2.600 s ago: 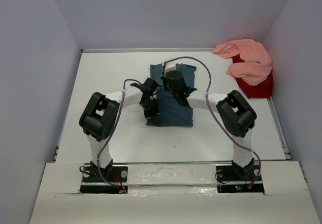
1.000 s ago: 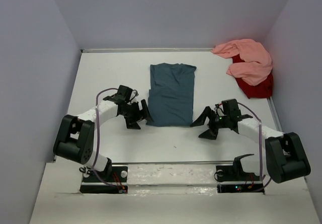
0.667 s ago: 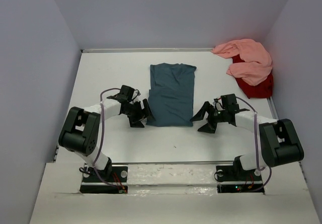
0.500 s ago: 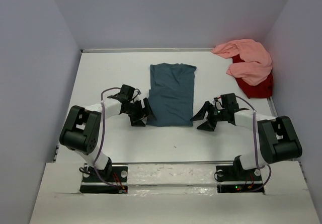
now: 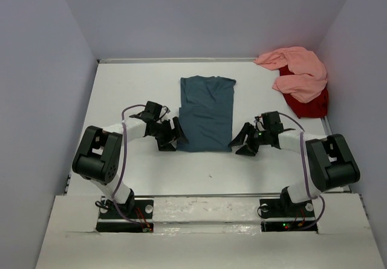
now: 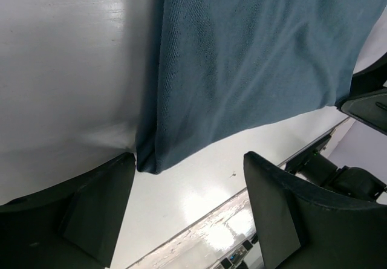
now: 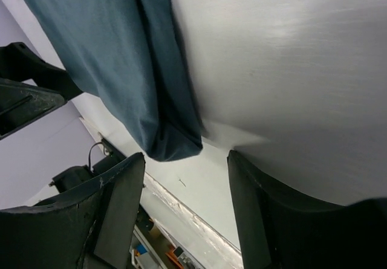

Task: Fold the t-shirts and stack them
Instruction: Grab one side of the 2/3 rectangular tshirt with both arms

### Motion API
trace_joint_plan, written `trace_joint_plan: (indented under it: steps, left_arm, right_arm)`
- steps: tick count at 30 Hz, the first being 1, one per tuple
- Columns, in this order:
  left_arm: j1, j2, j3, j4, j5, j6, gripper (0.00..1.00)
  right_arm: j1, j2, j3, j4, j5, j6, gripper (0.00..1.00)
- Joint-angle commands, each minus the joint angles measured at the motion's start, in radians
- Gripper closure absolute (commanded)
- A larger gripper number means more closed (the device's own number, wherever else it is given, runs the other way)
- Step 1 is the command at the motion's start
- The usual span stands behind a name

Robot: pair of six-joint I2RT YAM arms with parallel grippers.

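One shirt part-folded, two not started

Blue shirt [image 5: 207, 113] lies flat mid-bench as a long narrow rectangle with no sleeves sticking out, so the lengthwise folds look done. It reads as too long to stack yet; probably one more fold is needed, near edge up toward the far edge.

Left pincer [image 5: 174, 137] sits low on the bench [image 5: 121, 93] at the shirt's near left corner. Its jaws are wide apart and grip nothing. In the left wrist view the corner of the cloth lies just beside one jaw, partly in the gap.

Right pincer [image 5: 239, 142] is at the near right corner, jaws also apart. The right wrist view shows the folded corner lying between them, with no cloth pinched. My guess is both are lined up to grab the near edge.

Pink shirt [image 5: 299, 69] is crumpled in the far right corner, lying on top of the red shirt [image 5: 308, 104], also bunched. Neither is spread or folded. No stack yet, so most of the task is left.
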Motion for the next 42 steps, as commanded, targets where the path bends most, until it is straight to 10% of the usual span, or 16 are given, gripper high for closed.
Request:
trace_joint_plan:
  steps: [1,33,42]
  left_arm:
    - [-0.002,0.039,-0.013,-0.007,-0.074,0.030,0.14]
    - [-0.002,0.088,-0.004,-0.027,-0.069,0.040,0.25]
    - [-0.002,0.097,-0.010,-0.028,-0.046,0.050,0.55]
  right_arm:
    - [0.049,0.054,0.065,0.030,0.053,-0.028,0.36]
    - [0.071,-0.005,0.051,-0.108,0.116,-0.057,0.49]
    - [0.071,0.023,0.036,-0.087,0.111,-0.051,0.53]
